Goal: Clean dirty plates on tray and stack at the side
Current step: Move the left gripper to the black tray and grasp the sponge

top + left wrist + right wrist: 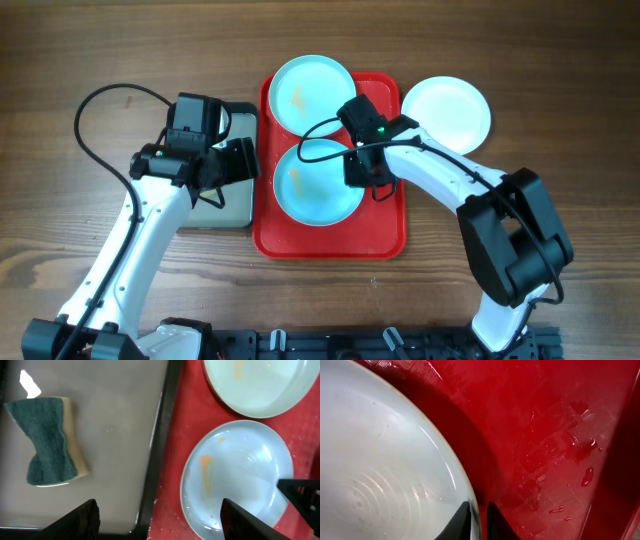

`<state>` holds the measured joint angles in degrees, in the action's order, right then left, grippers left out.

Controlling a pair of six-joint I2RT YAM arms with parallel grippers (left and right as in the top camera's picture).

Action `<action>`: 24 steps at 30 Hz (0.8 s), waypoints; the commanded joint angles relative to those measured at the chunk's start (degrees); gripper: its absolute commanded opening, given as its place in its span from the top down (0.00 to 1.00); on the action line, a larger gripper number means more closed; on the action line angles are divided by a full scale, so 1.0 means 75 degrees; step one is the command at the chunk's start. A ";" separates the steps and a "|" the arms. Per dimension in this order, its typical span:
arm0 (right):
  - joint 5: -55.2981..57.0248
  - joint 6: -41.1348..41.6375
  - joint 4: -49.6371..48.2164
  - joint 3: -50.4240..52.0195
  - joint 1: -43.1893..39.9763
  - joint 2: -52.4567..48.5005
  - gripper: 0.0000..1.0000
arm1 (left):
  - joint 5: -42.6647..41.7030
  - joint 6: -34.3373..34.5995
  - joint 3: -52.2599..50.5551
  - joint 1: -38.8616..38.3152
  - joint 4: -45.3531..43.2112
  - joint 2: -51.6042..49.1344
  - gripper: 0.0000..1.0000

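In the right wrist view, closest to you are the right gripper's [479, 521] 2 fingertips [462, 519]. They are drawn together with the thin rim of the near mint plate [380, 460] nipped between them, and they hold nothing else. The red tray [535, 435] under it is beaded with water.

Expect that plate to be stiff, light, glossy and wet, so slippery and probably brittle. A pinch at 1 rim point may let it pivot or slide out. Take a deep bite on the rim and lift slowly.

In the left wrist view, the left gripper [159, 505] is nearest. Its jaws are spread wide and hold nothing, straddling the seam between the grey tray [120, 435] and the red tray. The sponge [47, 440] lies flat on the grey tray's left, apart from the fingers. The near mint plate carries an orange smear [206, 472].

From overhead, 2 mint plates sit on the red tray [330, 240]: the near one [315, 185] and the far mint plate [310, 90]. The right gripper [365, 170] is at the near plate's right edge. The white plate [447, 112] rests on the table [560, 60], just right of the tray. The left gripper [243, 160] hangs over the grey tray's right side.
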<state>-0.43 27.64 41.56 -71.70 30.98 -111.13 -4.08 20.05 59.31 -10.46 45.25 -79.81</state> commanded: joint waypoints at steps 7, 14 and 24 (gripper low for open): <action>-0.0117 0.0143 -0.0087 0.0029 -0.0047 -0.0143 0.96 | 0.1023 0.0181 -0.0079 -0.0020 -0.0061 -0.0224 0.49; -0.0114 0.0134 -0.0085 0.0029 -0.0047 -0.0143 0.96 | 0.2063 0.0329 -0.0079 0.0600 -0.0557 -0.1539 0.43; -0.0117 0.0137 -0.0119 0.0029 -0.0047 -0.0143 0.96 | 0.0740 -0.0851 -0.0079 0.2226 -0.0746 -0.1620 0.43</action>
<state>-1.52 28.05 40.97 -71.70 30.94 -111.15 3.20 15.88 59.00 5.96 39.81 -91.53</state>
